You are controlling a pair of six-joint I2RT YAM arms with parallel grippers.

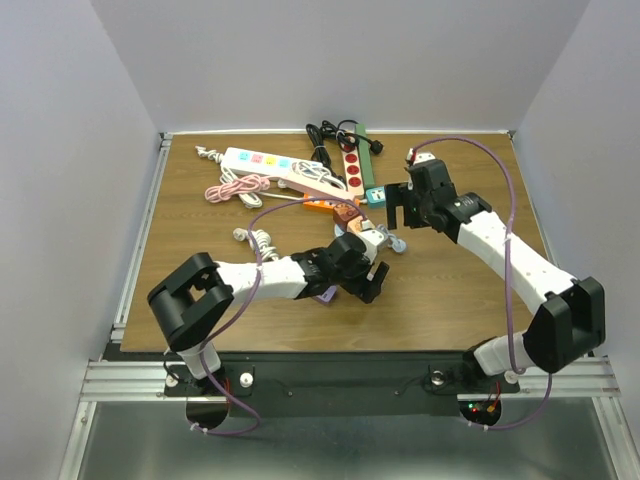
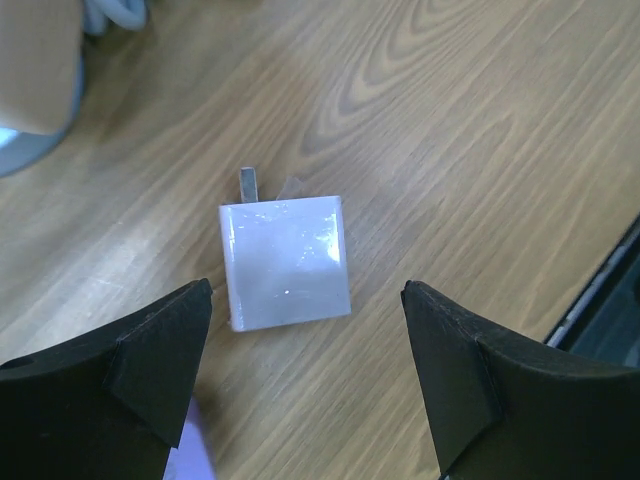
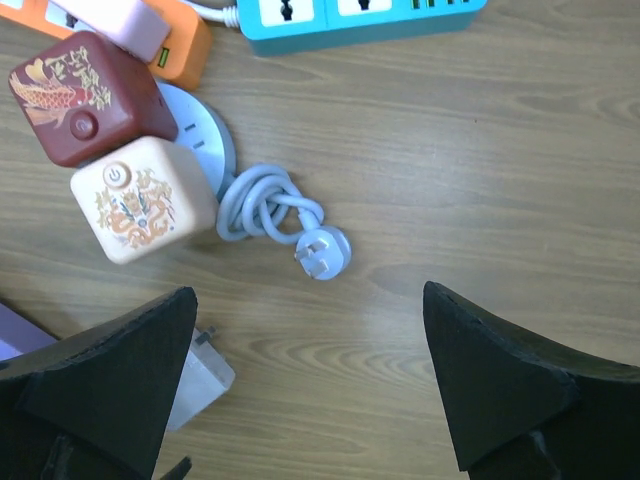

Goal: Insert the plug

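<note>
Left wrist view: looks straight down on a small white square plug block [image 2: 286, 262] lying flat on the brown wood-grain counter [image 2: 480, 120], with metal prongs at its far edge. Finds the black left fingers [image 2: 160, 360] spread wide, one on either side of the block, touching nothing and gripping nothing. Reads as a line-up for a grasp: straddles the block's flat sides so as to close squarely on them and leave the prongs free for a socket.

Right wrist view: catches the same block at the lower left, peeking out past one of the black right fingers [image 3: 500, 390], likewise released and empty above bare wood. Also takes in a grey coiled cable with a three-pin plug [image 3: 322, 250], a cream cube adapter with a dragon print [image 3: 140, 212], a maroon cube adapter [image 3: 85, 95], an orange power strip [image 3: 185, 45] and a teal power strip [image 3: 360, 15], none touching the block. Hangs off to the side, probably to keep clear of the left arm yet near the sockets, well placed to steady one.

Top external view: cannot pick out the block under the left wrist.
</note>
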